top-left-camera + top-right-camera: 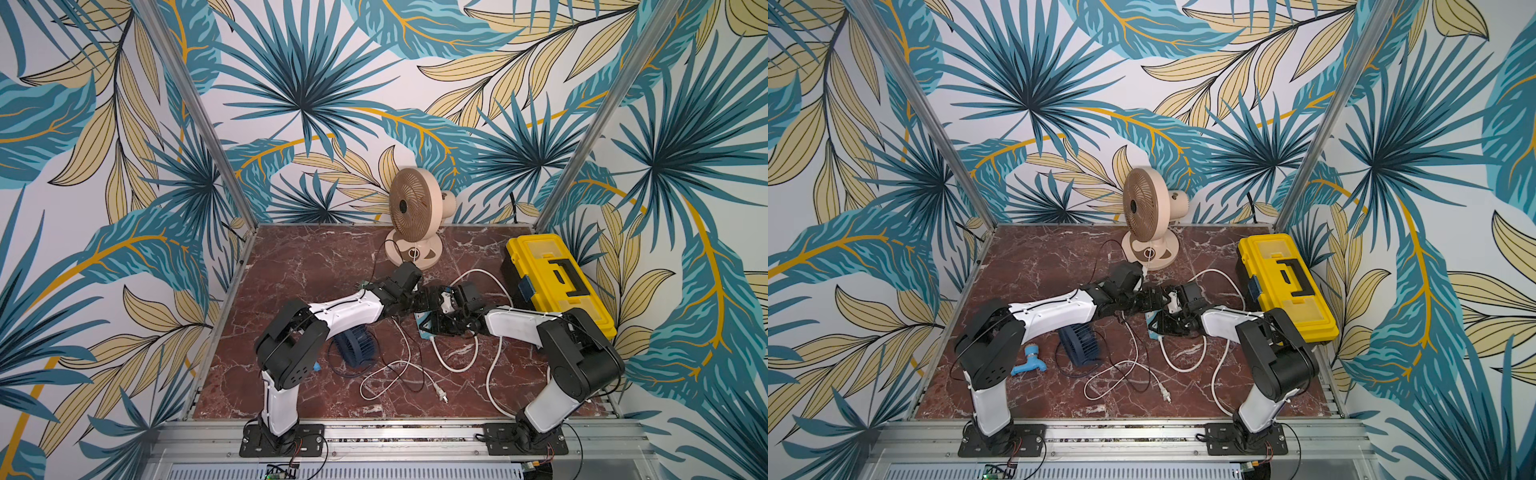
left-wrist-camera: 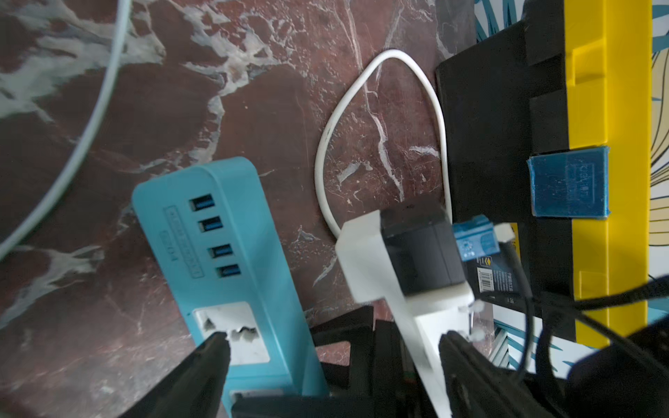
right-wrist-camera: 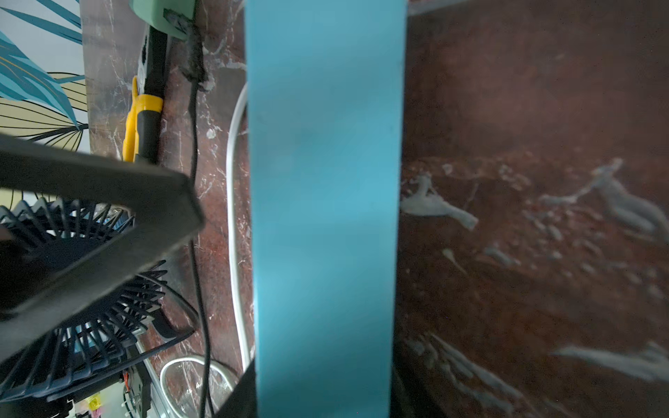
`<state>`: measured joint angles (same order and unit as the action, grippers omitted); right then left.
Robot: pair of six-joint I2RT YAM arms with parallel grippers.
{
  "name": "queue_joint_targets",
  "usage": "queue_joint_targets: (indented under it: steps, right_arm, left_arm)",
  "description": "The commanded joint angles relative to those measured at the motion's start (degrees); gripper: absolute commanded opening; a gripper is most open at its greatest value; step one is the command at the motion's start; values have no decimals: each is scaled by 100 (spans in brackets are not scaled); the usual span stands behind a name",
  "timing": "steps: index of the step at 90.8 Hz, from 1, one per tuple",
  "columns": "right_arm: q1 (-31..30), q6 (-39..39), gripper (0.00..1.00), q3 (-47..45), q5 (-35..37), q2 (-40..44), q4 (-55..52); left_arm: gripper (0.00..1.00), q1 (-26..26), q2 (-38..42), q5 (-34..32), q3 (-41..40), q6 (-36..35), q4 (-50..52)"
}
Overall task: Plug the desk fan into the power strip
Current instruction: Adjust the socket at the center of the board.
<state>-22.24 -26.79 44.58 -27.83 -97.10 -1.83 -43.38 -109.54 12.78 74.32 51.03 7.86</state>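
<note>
The power strip (image 1: 423, 328) sits mid-frame in a top view, sockets facing my open left hand (image 2: 333, 338), lengthwise along its reach; whether my right hand (image 1: 446, 322) grips it I cannot tell

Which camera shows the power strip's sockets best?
The left wrist view: the power strip turns its socket face to it, with four USB ports and an outlet plain to see. The right wrist view shows only its plain back. In both top views just a light-blue sliver shows.
</note>
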Motion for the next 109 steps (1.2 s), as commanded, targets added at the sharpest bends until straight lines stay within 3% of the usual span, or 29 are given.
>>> queue_joint_targets:
  steps: [1,15,41,53,74,82,94,109]
  right_arm:
    - [62,87,42,-205,815,-344,-835]
    - [62,79,45,-205,819,-351,-829]
    - [62,-256,62,-463,506,32,-380]
    - [82,-505,62,-661,398,208,33]
    - [73,-386,68,-810,562,746,-52]
    - [71,-374,61,-819,741,790,-150]
    - [71,-433,39,-819,814,607,-117]
    - [84,-544,30,-871,715,482,55]
  left_arm:
    - [83,61,-176,-55,192,41,-259]
    - [65,125,-390,-88,210,181,-436]
    - [51,246,-820,-132,396,403,-664]
    - [50,323,-870,24,318,525,-915]
    - [60,364,-408,124,181,424,-933]
    - [63,398,-288,113,134,415,-940]
    - [65,461,-210,124,8,438,-1006]
    - [65,529,-191,140,-139,487,-1122]
